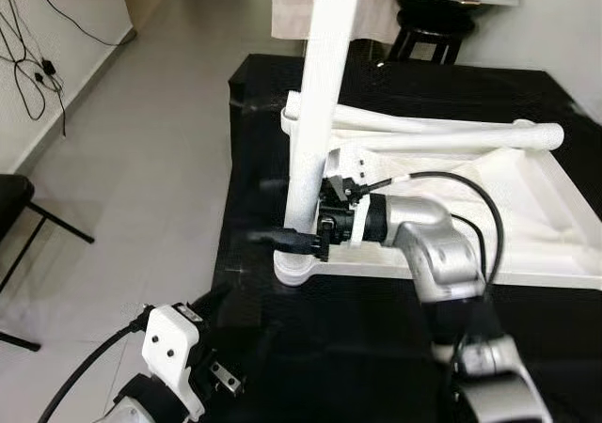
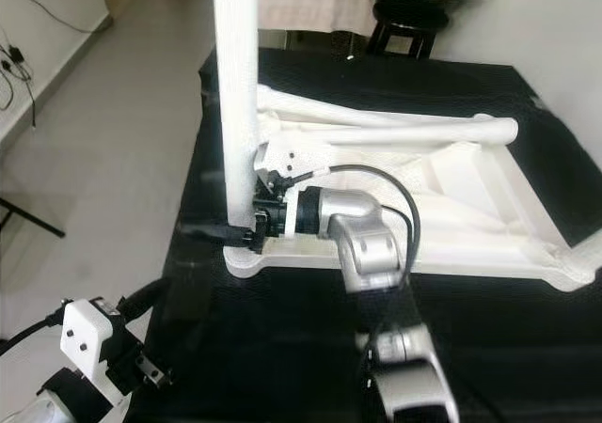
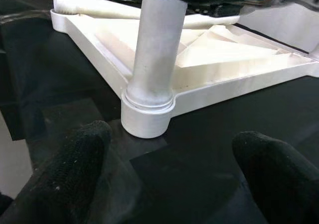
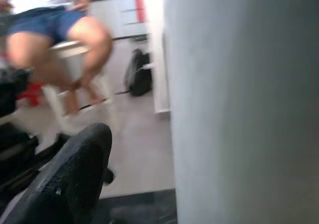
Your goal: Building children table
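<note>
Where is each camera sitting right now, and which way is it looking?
Left eye: on the head, looking down at the upside-down white tabletop on black cloth; both arms show.
Right eye: beside it, same scene; right gripper is at the upright leg.
Left wrist: low, facing the leg's base across its own fingers.
Right wrist: pressed against the leg; a seated person behind.
Shared: every view shows that leg.

White leg upright in upturned tabletop corner.
</note>
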`<state>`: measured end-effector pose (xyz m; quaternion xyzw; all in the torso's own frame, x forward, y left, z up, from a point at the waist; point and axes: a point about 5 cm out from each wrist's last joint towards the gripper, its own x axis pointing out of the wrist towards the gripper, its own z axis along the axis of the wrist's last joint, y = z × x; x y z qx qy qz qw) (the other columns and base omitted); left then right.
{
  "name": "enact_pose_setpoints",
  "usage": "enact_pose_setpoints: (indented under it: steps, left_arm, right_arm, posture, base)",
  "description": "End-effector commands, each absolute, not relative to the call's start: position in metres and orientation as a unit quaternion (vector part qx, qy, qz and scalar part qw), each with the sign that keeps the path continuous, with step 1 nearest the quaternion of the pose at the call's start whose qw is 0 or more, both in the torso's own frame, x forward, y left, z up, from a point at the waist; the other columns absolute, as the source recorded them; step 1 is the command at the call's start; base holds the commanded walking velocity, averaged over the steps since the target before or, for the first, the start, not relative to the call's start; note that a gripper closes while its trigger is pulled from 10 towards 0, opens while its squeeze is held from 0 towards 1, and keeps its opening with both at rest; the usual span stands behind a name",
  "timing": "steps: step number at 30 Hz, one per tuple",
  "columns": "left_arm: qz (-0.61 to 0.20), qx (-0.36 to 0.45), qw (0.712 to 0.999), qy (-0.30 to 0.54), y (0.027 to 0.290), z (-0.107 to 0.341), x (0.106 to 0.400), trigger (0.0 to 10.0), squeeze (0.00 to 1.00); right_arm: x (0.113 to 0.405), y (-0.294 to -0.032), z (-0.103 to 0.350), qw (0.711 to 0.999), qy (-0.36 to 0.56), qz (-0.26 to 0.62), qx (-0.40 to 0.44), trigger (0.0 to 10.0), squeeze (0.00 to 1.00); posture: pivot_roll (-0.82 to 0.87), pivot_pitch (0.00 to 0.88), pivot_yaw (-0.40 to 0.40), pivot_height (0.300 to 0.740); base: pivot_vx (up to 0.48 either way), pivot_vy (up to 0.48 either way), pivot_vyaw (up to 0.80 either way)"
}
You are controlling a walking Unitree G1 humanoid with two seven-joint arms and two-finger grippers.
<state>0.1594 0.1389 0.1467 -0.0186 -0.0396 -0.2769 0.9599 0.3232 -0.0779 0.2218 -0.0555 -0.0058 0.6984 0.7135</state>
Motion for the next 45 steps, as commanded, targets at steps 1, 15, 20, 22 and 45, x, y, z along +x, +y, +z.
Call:
enact_pose_setpoints:
  steps: [1,15,20,22,45]
  left_arm:
    - [-0.279,-0.026,0.959,-0.038,0.136,0.147,0.157,10.0,0.0]
    - [-0.283,-0.035,0.958,-0.029,0.129,0.153,0.142,10.0,0.0]
    - [-0.284,-0.036,0.958,-0.027,0.128,0.153,0.141,10.0,0.0]
    - [-0.284,-0.037,0.958,-0.026,0.129,0.152,0.142,10.0,0.0]
    - [-0.267,-0.025,0.963,-0.037,0.145,0.143,0.165,10.0,0.0]
  right_arm:
    - [0.32,-0.07,0.219,0.687,-0.002,0.724,-0.065,10.0,0.0]
    - [0.34,-0.049,0.225,0.606,0.029,0.793,-0.055,0.0,0.0]
    - [0.344,-0.064,0.223,0.619,0.028,0.783,-0.06,0.0,0.0]
    - [0.344,-0.079,0.225,0.633,0.017,0.771,-0.067,0.0,0.0]
    - [0.293,-0.104,0.159,0.962,0.125,0.234,-0.059,5.4,0.0]
  posture:
    - [-0.01,0.157,-0.121,0.74]
    - [0.04,0.223,-0.13,0.74]
    - [0.03,0.223,-0.124,0.74]
    - [0.01,0.216,-0.128,0.74]
    - [-0.05,0.105,-0.113,0.74]
  base:
    - [0.0,0.0,0.0]
    - [0.0,0.0,0.0]
    - [0.0,0.0,0.0]
    - [0.0,0.0,0.0]
    - [0.0,0.0,0.0]
